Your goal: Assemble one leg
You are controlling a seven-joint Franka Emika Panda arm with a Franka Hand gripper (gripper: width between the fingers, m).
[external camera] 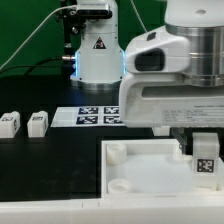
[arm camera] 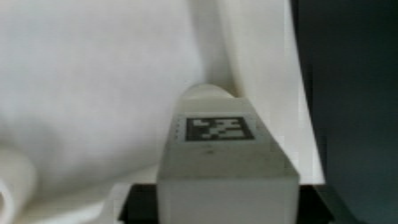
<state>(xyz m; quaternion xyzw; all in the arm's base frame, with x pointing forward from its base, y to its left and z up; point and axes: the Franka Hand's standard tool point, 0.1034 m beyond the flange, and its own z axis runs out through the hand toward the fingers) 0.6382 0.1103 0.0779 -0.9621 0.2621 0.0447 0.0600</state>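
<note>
My gripper is shut on a small white leg with a black-and-white tag on its face. It holds the leg upright over the near right corner of the large white panel. In the wrist view the leg fills the middle, with dark fingers pressed on both its sides and the white panel behind it. Two more legs lie on the black table at the exterior view's left. I cannot tell whether the held leg touches the panel.
The marker board lies flat behind the panel, in front of the arm's white base. Round sockets show at the panel's left corners. The table is black.
</note>
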